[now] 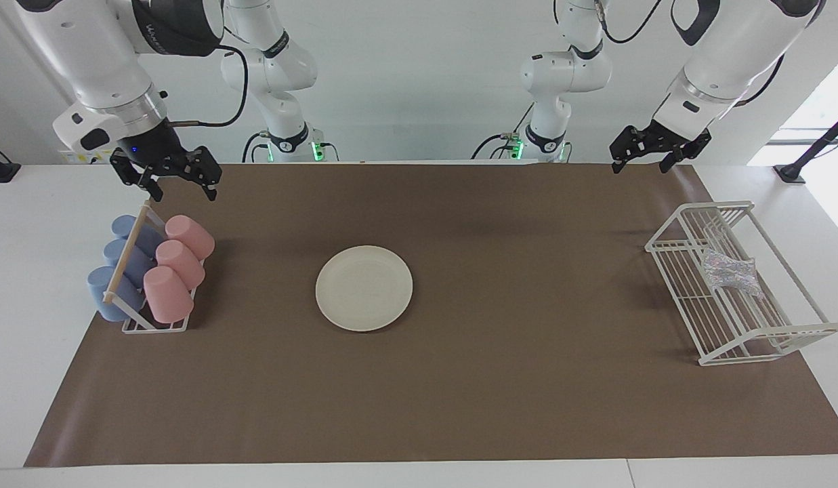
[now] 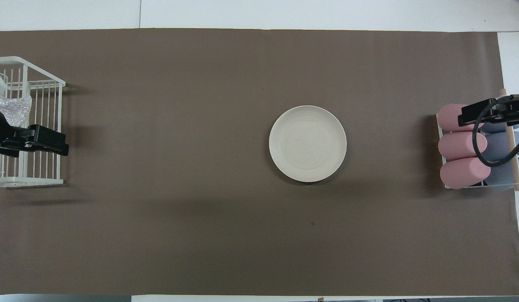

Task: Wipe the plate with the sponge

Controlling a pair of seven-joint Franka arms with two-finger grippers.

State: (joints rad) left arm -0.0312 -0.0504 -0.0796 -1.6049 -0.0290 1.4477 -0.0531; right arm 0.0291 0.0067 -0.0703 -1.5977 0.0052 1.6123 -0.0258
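Observation:
The cream-white plate [image 1: 364,287] lies flat on the brown mat near the middle of the table; it also shows in the overhead view [image 2: 307,143]. The speckled silvery sponge [image 1: 730,271] lies inside a white wire basket [image 1: 771,342] at the left arm's end; in the overhead view the sponge [image 2: 11,110] is partly hidden by the left arm. My left gripper [image 1: 641,164] hangs open and empty in the air over the basket's end nearest the robots, apart from the sponge. My right gripper [image 1: 181,188] hangs open and empty over the cup rack.
A white rack [image 1: 154,327] with a wooden bar holds three pink cups [image 1: 178,261] and several blue cups [image 1: 120,271] at the right arm's end. The brown mat [image 1: 459,379] covers most of the table.

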